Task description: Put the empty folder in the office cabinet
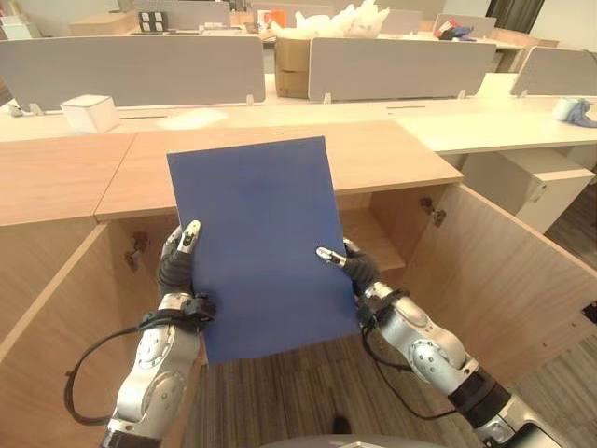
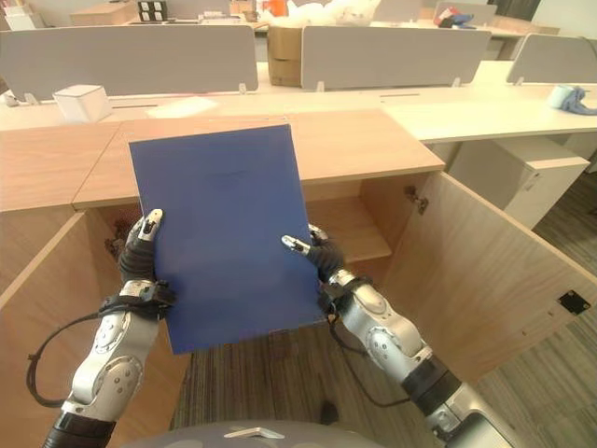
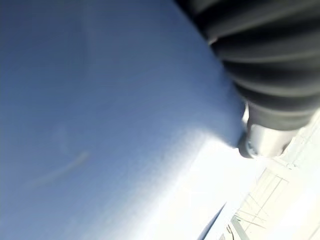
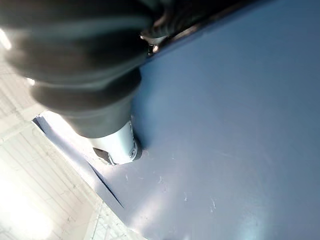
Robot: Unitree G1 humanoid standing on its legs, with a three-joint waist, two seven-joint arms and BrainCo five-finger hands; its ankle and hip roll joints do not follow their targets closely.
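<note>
Folder [image 1: 256, 243] hiding fingers of both robot hands, cabinet [image 1: 392, 219] interior partly blocked

Bright even office light, soft shadow inside the cabinet [image 1: 373, 229], wrist views blurred with white glare

One folder, one cabinet, two hands

A single blue folder [image 1: 256, 247]; one open wooden cabinet [image 1: 373, 177] with two doors; several grey desk dividers [image 1: 131, 70]; one white box [image 1: 90, 113].

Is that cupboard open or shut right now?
Open. The cabinet's right door is swung out, showing a shelf inside, behind the blue folder.
</note>
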